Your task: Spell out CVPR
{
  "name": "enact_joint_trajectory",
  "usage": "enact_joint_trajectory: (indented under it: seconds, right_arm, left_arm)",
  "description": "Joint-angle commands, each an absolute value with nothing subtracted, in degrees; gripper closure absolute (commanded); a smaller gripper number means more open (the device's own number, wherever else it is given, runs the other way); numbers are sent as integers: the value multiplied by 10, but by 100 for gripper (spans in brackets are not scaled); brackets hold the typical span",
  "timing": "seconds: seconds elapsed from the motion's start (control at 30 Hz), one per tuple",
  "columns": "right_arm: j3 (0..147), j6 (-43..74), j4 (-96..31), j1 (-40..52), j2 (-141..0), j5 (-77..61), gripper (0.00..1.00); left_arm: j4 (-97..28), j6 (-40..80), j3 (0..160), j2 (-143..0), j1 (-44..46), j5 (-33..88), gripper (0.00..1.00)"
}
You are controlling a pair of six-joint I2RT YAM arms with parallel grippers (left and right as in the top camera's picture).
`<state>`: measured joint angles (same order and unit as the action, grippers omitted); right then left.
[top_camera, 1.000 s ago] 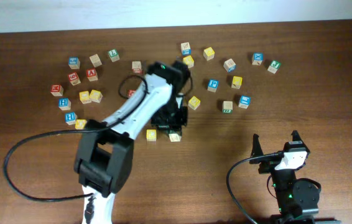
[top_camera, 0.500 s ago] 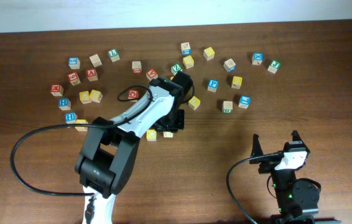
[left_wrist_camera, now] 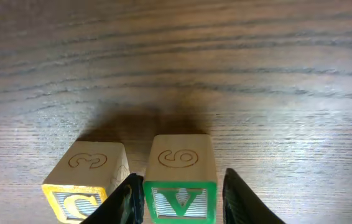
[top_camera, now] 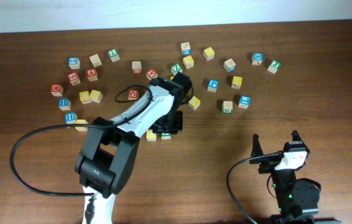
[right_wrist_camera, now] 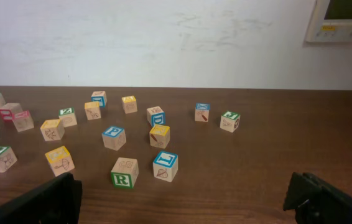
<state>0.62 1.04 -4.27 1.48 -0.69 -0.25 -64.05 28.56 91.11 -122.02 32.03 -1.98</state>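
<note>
A yellow C block (left_wrist_camera: 86, 183) and a green V block (left_wrist_camera: 181, 177) stand side by side on the table, the V to the right of the C. In the overhead view the C block (top_camera: 152, 135) and the V block (top_camera: 165, 134) lie just below the left arm's wrist. My left gripper (left_wrist_camera: 179, 208) straddles the V block. Its left finger sits between the two blocks and a small gap shows at its right finger. A green R block (right_wrist_camera: 124, 173) and a blue P block (right_wrist_camera: 113, 137) stand among the loose blocks. My right gripper (right_wrist_camera: 182, 205) is wide open and empty.
Several loose letter blocks are scattered across the back of the table (top_camera: 325, 93), from a cluster at the left (top_camera: 79, 87) to one at the right (top_camera: 244, 74). The right arm's base (top_camera: 294, 193) stands at the front right.
My left gripper carried the V block leftward and set it beside the C block. A gap now shows at its right finger. The right arm has not moved.
</note>
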Motion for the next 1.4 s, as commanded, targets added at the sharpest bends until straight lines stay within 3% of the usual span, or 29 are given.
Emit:
enact_joint_trajectory:
  seconds: [0.0, 0.2, 0.23, 0.27, 0.37, 0.53, 0.67, 0.97, 1.03, 1.13, 1.2, 1.37]
  right_arm:
    - [3, 9, -46, 11, -4, -4, 2]
    - [3, 9, -46, 11, -4, -4, 2]
    - [3, 9, -46, 11, -4, -4, 2]
    - [3, 9, -46, 11, -4, -4, 2]
    - [3, 9, -46, 11, -4, -4, 2]
    - [3, 9, -46, 11, -4, -4, 2]
    - [3, 9, -46, 11, -4, -4, 2]
    - [3, 9, -41, 11, -4, -4, 2]
    - [3, 9, -36, 11, -4, -88, 2]
    - [3, 9, 54, 11, -4, -503, 2]
    - [3, 9, 149, 11, -4, -641, 2]
    - [11, 168, 505, 11, -4, -553, 2]
  left_arm:
    - [-669, 287, 964, -1209, 317, -24, 61]
    - [-802, 287, 1159, -1209, 285, -21, 51]
    - [-824, 287, 1191, -1209, 276, -22, 41]
    - [-864, 286, 1239, -1209, 257, -26, 1]
    - [-891, 287, 1267, -1209, 202, -59, 1]
    - [-903, 302, 1267, -1210, -16, -58, 1]
    - [-940, 302, 1261, -1210, -104, -58, 1]
    - [-966, 302, 1189, -1210, -115, -52, 1]
    - [-957, 302, 1142, -1210, -115, -51, 1]
    - [-952, 302, 1133, -1210, -115, -50, 1]
    - [-952, 302, 1133, -1210, -115, -49, 1]
    - [-933, 302, 1133, -1210, -115, -50, 1]
